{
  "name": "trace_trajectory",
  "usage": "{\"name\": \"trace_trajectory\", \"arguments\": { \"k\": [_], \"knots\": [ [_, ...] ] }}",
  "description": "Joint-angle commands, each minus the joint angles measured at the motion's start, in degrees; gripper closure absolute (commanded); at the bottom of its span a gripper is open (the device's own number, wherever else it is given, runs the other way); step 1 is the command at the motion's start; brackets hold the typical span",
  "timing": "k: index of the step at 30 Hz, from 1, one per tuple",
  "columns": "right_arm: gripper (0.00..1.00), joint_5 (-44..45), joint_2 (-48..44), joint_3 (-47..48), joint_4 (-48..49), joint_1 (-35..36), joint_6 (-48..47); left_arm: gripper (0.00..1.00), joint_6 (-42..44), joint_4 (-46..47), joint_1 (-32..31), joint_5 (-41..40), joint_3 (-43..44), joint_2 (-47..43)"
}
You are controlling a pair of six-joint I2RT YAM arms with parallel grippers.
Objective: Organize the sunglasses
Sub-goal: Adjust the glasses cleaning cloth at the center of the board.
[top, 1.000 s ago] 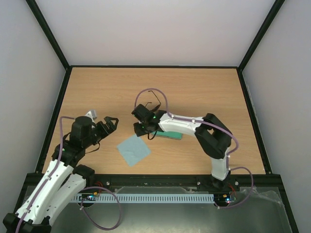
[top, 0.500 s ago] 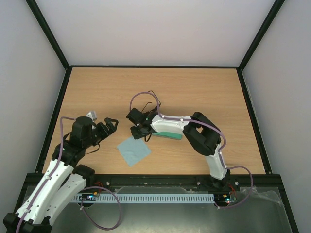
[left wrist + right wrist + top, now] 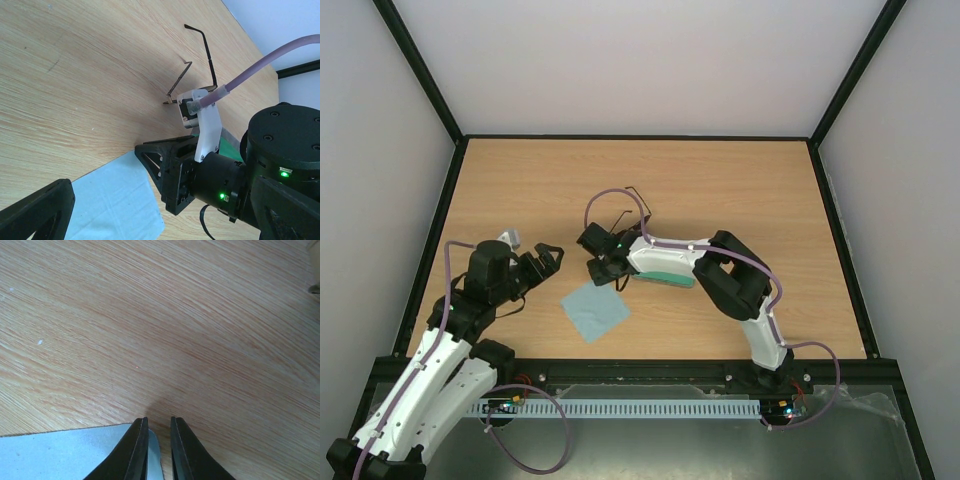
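The sunglasses (image 3: 636, 192) lie on the table behind my right wrist. Only their thin dark temple arms show, and these also appear in the left wrist view (image 3: 179, 80); the lenses are hidden. My right gripper (image 3: 604, 272) is low over the top corner of the light blue cloth (image 3: 594, 309). In the right wrist view its jaws (image 3: 159, 419) stand a narrow gap apart, with the cloth's corner (image 3: 155, 452) lying at the left finger and wood visible between them. My left gripper (image 3: 546, 260) is open and empty, left of the cloth.
The grey green-lined case (image 3: 666, 279) lies under my right forearm, right of the cloth, and shows as a green patch in the left wrist view (image 3: 231, 147). A black frame (image 3: 440, 215) rims the table. A purple cable (image 3: 605, 195) loops over the sunglasses.
My right gripper has moved left and down from the case towards the cloth's top corner. My left arm has hardly moved.
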Motion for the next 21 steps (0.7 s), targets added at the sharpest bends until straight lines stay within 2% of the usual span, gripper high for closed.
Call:
{"name": "trace_trajectory", "arguments": {
  "k": [1,6,11,21],
  "knots": [
    [0.85,1.6,2.0,-0.2,-2.4,1.0,-1.0,0.01,1.2,0.0,0.4,0.8,-0.3,-0.1],
    [0.89,2.6,2.4,-1.4,-2.7,2.0,-1.7,0.01,1.7,0.2,0.5,1.0,-0.1,0.4],
    [0.98,4.5,1.7,-3.1,-2.6,2.3,-1.5,0.01,1.8,0.5,0.5,1.3,-0.1,1.0],
    [0.99,10.9,-4.0,-9.6,-1.0,0.7,1.7,0.01,2.2,2.4,0.5,3.2,-1.6,2.3]
  ]
}}
